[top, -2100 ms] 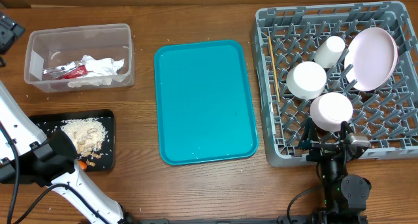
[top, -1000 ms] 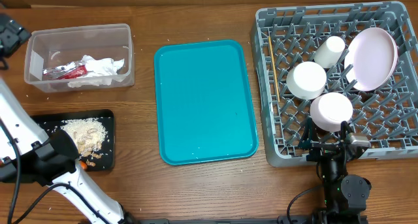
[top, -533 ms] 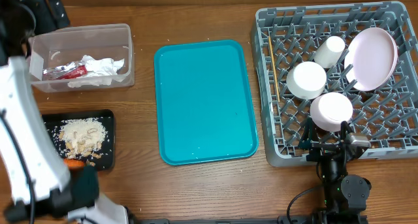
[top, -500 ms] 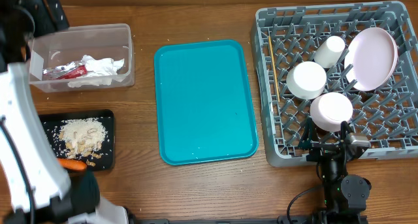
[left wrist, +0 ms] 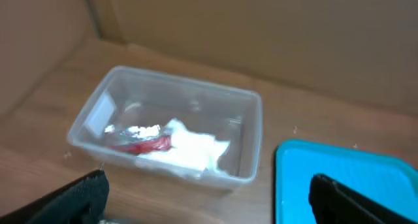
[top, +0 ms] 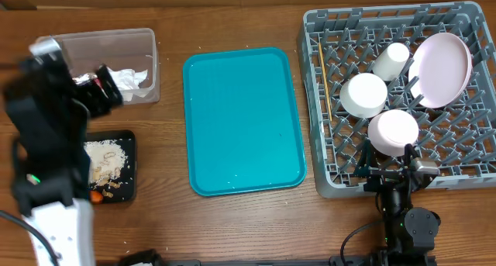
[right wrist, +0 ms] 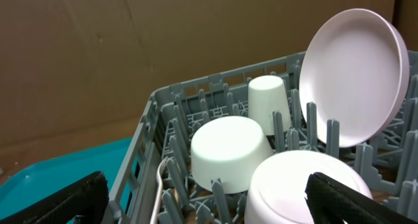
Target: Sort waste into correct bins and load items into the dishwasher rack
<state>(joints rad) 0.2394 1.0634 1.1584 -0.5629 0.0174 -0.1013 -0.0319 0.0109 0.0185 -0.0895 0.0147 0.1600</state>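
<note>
The crumpled white napkin and red wrapper lie inside the clear tub at the table's far left. The beige crumbs and a small orange piece, probably the carrot, sit in the black tray just in front of it. The plate, two bowls, cup and chopstick stand in the grey dishwasher rack on the right, with the teal tray between the two sides. The sorting looks finished, so the step in hand is probably just clearing the left arm away. The left gripper hangs over the tub's near edge, fingers spread wide with nothing between them. The right gripper sits low at the rack's front edge, likewise wide apart and empty. To do this well, keep the left arm high while swinging it, so neither finger catches the tub's thin rim, tips the light tub, or sweeps crumbs from the tray beneath. Keep the fingers apart, since closing near the napkin risks snagging it. The right arm need not move.
</note>
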